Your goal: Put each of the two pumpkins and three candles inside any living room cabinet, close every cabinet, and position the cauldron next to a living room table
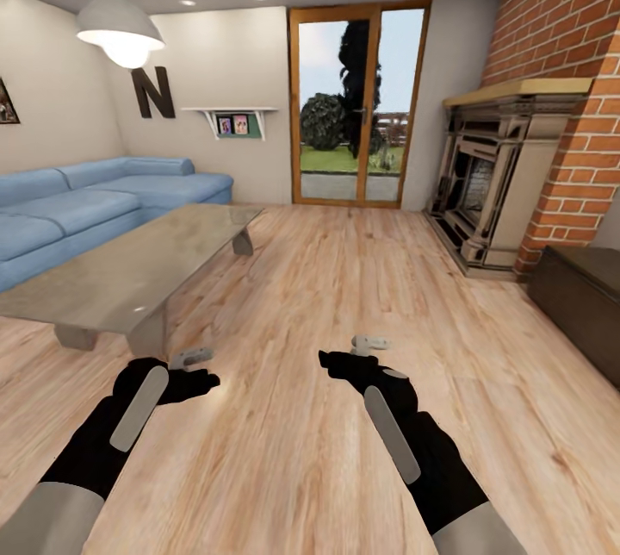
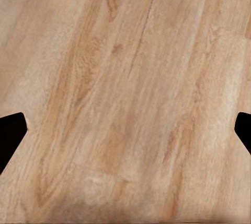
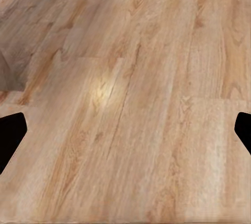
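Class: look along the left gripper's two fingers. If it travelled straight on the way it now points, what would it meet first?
Most likely the wooden floor: the left gripper stands open with bare planks between its fingertips. How far off the floor lies is unclear.

Surface: wooden plank floor (image 3: 141, 109), light brown, grain running diagonally.
Glare: pale bright patch (image 3: 103, 89) on the planks, left of centre.
Right gripper (image 3: 125, 130): two black fingertips (image 3: 10, 132) at the left and right edges, set wide apart, nothing between them.
Upper left corner: dark object, partly cut off, unidentifiable.
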